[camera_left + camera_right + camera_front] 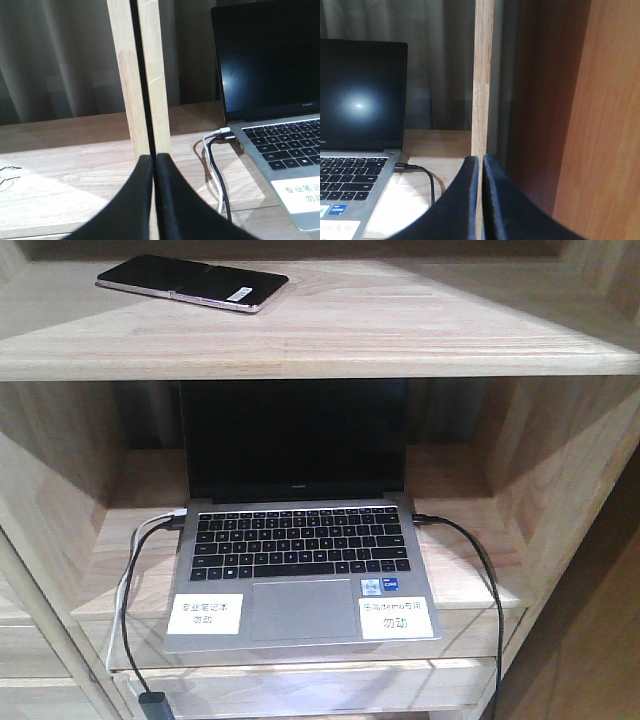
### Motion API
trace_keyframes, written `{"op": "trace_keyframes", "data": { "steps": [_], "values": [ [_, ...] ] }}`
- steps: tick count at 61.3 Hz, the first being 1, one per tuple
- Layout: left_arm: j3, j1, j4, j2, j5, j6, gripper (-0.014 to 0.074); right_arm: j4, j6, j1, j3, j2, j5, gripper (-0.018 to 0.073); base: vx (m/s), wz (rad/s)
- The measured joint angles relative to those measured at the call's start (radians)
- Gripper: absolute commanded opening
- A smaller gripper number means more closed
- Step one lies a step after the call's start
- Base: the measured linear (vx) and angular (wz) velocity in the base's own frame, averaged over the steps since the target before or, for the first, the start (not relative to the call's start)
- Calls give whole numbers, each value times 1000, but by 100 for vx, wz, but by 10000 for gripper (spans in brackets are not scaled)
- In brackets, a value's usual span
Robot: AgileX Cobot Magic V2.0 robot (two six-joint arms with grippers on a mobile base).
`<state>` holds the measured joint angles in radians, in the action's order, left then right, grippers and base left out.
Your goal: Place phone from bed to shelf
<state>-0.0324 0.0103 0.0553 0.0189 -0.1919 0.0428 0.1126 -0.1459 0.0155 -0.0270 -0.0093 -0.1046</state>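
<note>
One phone [193,282] lies flat on the upper board of the shelf [400,335], left of centre, long axis running left to right with the right end angled slightly toward the camera; white sticker near that right end. Only the front view shows it. Below it, an open laptop [300,540] sits on the lower board, screen dark, with cables [480,570] plugged into both sides. Left wrist view: left gripper [154,165] with fingers pressed together, holding nothing, before a wooden upright [142,75]. Right wrist view: right gripper [481,167] likewise drawn together and empty, beside a brown panel [600,125]. Neither wrist view shows the phone
</note>
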Motion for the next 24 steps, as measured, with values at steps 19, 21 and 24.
{"op": "trace_keyframes", "data": {
  "steps": [19,21,24],
  "values": [
    [0,0,0,0,0,0,1,0,0,0,0,0,0,-3,0,0],
    [0,0,0,0,0,0,1,0,0,0,0,0,0,-3,0,0],
    [0,0,0,0,0,0,1,0,0,0,0,0,0,-3,0,0]
  ]
}}
